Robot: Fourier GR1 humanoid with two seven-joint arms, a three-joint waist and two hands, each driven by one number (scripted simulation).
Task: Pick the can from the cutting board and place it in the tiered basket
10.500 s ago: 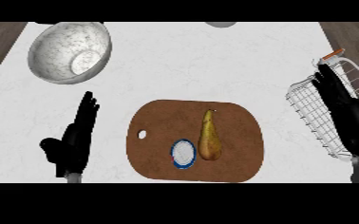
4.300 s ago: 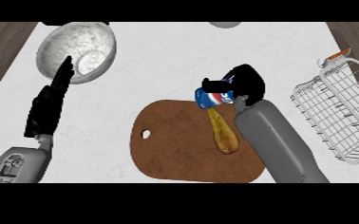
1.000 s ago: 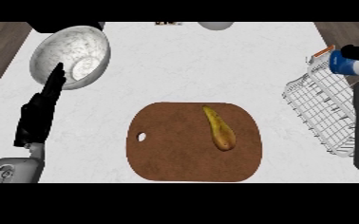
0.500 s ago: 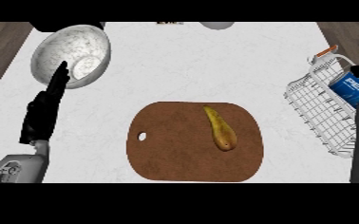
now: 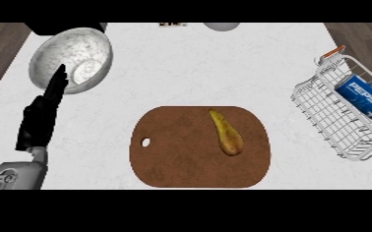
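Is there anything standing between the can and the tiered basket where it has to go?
Nothing visible does. The can already lies inside the tiered basket, at the view's right edge, partly cut off there. The cutting board holds only a pear, well apart from the basket.

Brown wooden cutting board (image 5: 189, 164) lies front-centre on the white marble bench (image 5: 218, 64), long yellow pear (image 5: 226, 132) on its right half. Blue drinks can (image 5: 358, 90) lies in the white wire tiered basket (image 5: 320, 105) at right; round marbled white bowl (image 5: 73, 58) back left, black left hand (image 5: 40, 120) before it.
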